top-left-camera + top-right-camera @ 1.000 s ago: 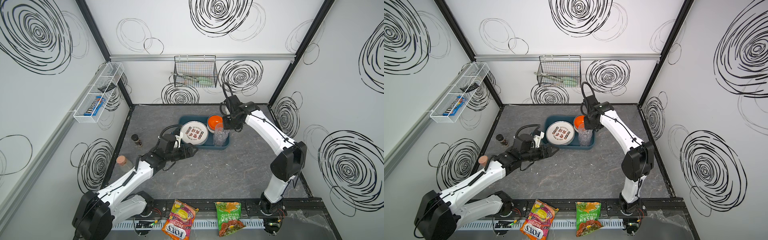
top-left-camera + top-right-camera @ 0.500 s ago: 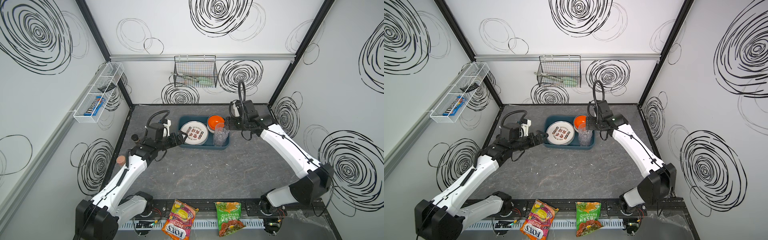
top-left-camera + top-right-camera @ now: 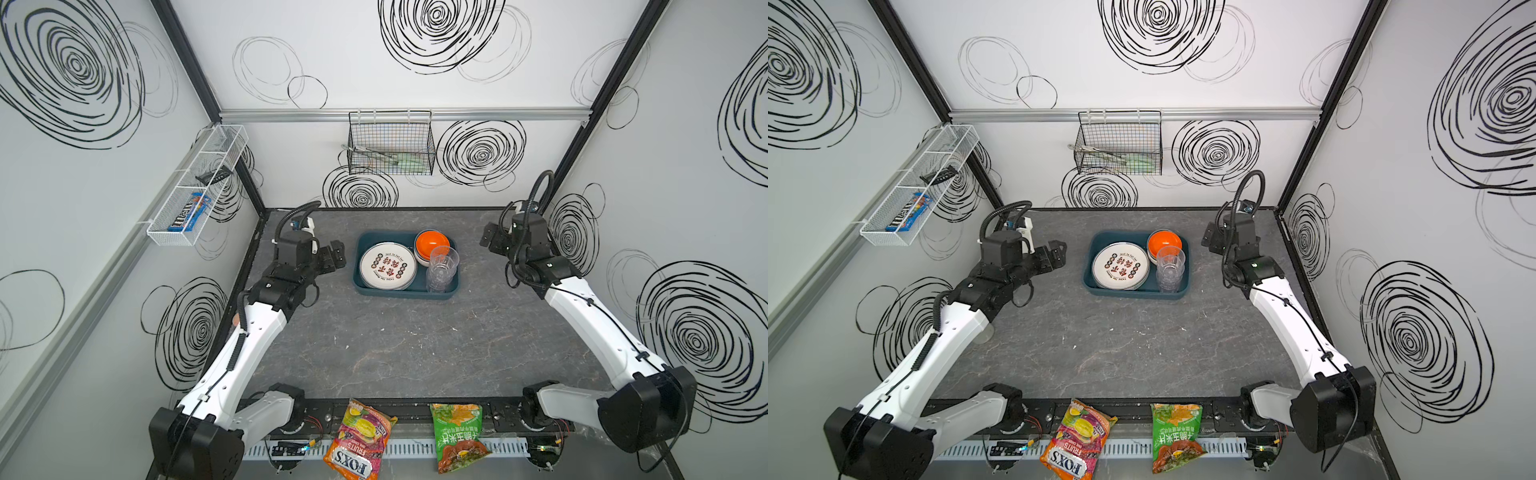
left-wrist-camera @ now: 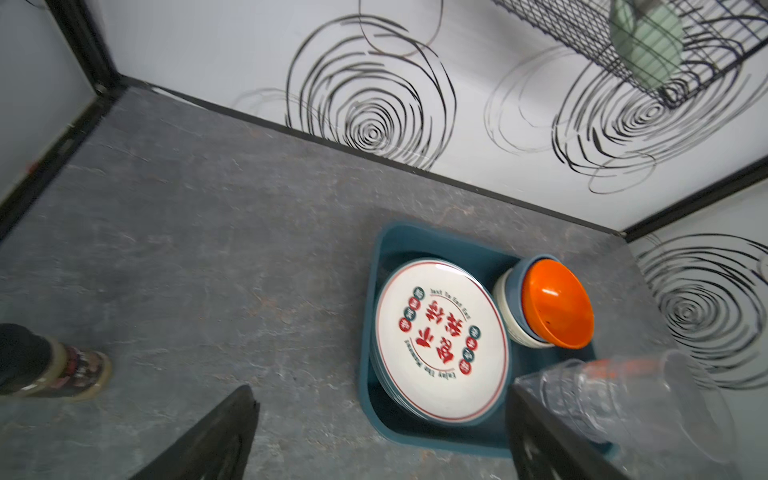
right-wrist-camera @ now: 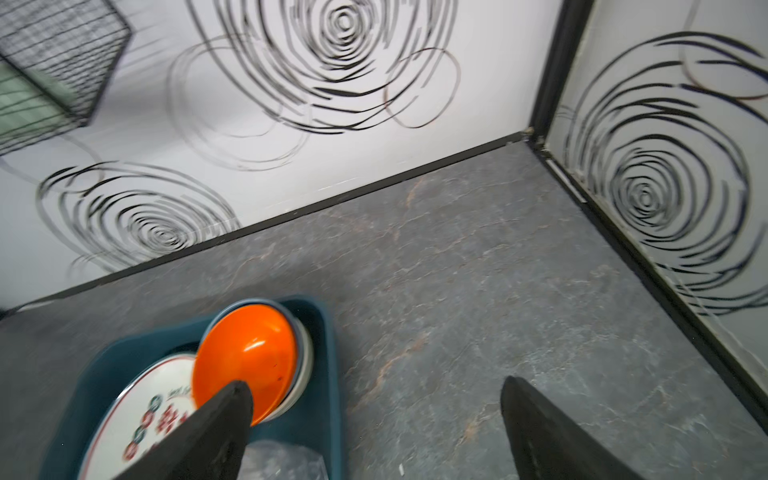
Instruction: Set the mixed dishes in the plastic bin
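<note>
The plastic bin [image 3: 405, 291] [image 3: 1133, 293] stands at the middle back of the table. In it lie a stack of white plates [image 3: 387, 266] [image 4: 440, 340] with red characters, an orange bowl [image 3: 432, 245] [image 5: 245, 353] nested in blue and cream bowls, and stacked clear cups [image 3: 442, 266] [image 4: 623, 395]. My left gripper [image 3: 338, 255] [image 4: 380, 390] hovers just left of the bin, open and empty. My right gripper [image 3: 488, 241] [image 5: 374, 382] hangs to the right of the bin, open and empty.
A black wire basket [image 3: 390, 143] hangs on the back wall and a white mesh basket [image 3: 195, 187] on the left wall. A spice jar [image 4: 62, 370] stands near the left wall. Two snack bags [image 3: 359, 440] [image 3: 457, 436] lie at the front edge.
The right gripper opened over the cups and drew back to the right of the bin. The left arm pulled away from the plates toward the left wall.
</note>
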You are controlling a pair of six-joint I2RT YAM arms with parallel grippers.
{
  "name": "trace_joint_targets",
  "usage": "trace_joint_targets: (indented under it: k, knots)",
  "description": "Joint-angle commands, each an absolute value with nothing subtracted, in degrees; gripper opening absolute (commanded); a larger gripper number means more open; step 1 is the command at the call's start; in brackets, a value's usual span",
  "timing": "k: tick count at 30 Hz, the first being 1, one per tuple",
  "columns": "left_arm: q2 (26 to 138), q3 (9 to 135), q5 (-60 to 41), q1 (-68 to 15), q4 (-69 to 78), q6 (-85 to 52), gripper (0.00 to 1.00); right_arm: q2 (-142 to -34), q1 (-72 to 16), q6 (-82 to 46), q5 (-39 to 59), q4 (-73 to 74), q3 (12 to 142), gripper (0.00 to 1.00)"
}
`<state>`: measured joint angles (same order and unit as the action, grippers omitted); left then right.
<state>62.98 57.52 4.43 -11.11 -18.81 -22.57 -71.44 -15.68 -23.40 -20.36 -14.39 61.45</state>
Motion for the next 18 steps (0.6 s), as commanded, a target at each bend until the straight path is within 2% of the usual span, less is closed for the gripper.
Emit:
trace_joint_targets:
  k: [1, 4, 8, 14, 18]
  knots:
    - [62.58, 54.54, 14.24, -9.76, -9.10, -13.96, 0.96, -70.85, -13.45, -26.19, -31.33, -3.22, 55.98, 0.97]
    - [61.38, 46.53, 18.33, -8.72, 2.51, -10.37, 0.96, -71.02, -12.69, -26.06, -38.46, 5.50, 48.74, 0.97]
    - [58.46, 32.46, 19.62, -5.79, 23.46, -7.59, 0.96, -71.39, -12.07, -18.85, -43.41, 19.74, 38.92, 0.97]
    - [64.70, 25.59, 18.16, -2.55, 35.16, -6.25, 0.96, -76.59, -9.72, -18.30, -44.89, 22.79, 33.95, 0.97]
    - [69.70, 22.93, 19.12, -2.59, 41.59, -6.10, 0.96, -79.11, -8.88, -17.32, -43.71, 31.59, 28.51, 0.97]
